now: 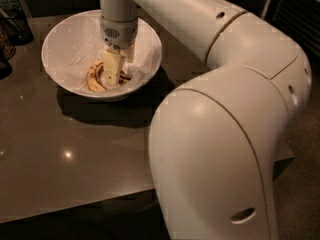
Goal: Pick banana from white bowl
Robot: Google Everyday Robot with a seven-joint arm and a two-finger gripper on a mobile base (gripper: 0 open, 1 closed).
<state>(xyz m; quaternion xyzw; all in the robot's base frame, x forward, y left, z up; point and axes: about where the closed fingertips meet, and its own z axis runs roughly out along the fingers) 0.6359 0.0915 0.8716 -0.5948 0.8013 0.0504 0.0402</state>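
The white bowl (57,44) stands on the dark countertop at the upper left, lined with crumpled white paper. The banana (94,78), dull yellow with dark brown blotches, lies curved on the bowl's floor. My gripper (116,75) reaches straight down into the bowl from the white arm and sits right on the banana's right part, partly hiding it. Only the banana's left curve and a dark part right of the gripper show.
My large white arm (220,149) fills the right half of the view and hides the table there. Dark objects (12,21) stand at the far left edge next to the bowl. The brown countertop (65,154) ends at a front edge near the bottom.
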